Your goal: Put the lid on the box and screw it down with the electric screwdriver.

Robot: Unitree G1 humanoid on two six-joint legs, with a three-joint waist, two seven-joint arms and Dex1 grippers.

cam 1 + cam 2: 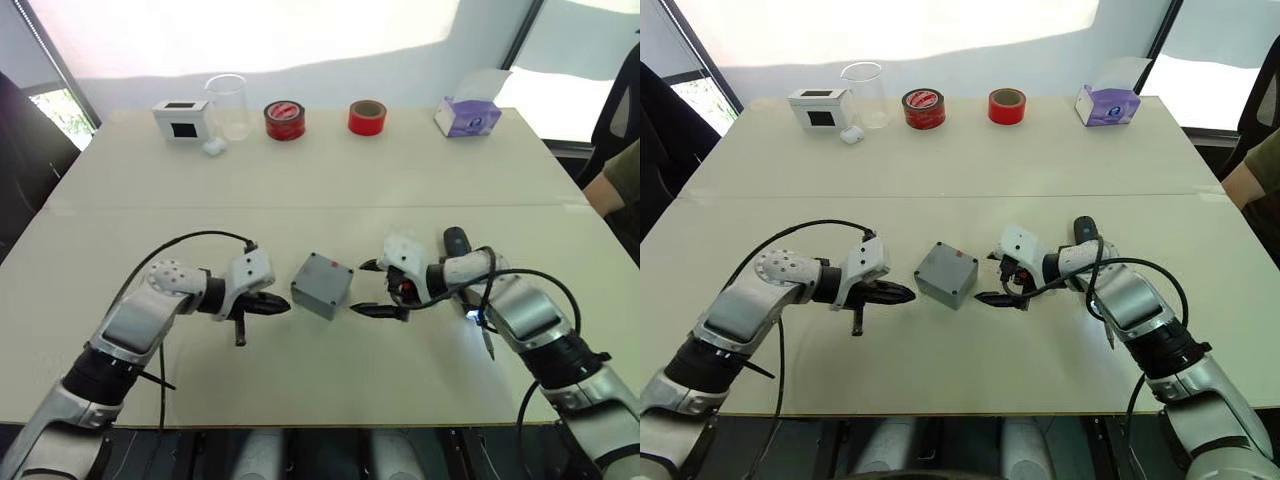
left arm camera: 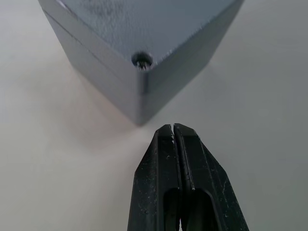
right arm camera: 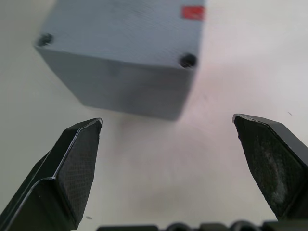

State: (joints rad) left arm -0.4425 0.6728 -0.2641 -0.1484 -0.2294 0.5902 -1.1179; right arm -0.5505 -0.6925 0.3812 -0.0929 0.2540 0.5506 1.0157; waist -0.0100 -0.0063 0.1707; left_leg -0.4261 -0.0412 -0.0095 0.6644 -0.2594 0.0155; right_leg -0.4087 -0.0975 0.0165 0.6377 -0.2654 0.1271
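The grey box stands at the table's middle with the lid lying flat on it. A seam runs between them, and a screw head sits in the lid's corner hole. A red mark shows on the lid. My left gripper is shut and empty, its tips just short of the box's left corner. To the right of the box my right gripper stands open, a little apart from it. The black electric screwdriver lies on the table under my right forearm, its thin bit pointing toward me.
Along the far edge stand a white box with a black window, a clear beaker, two red tape rolls and a tissue box. A person's sleeve shows at the right edge.
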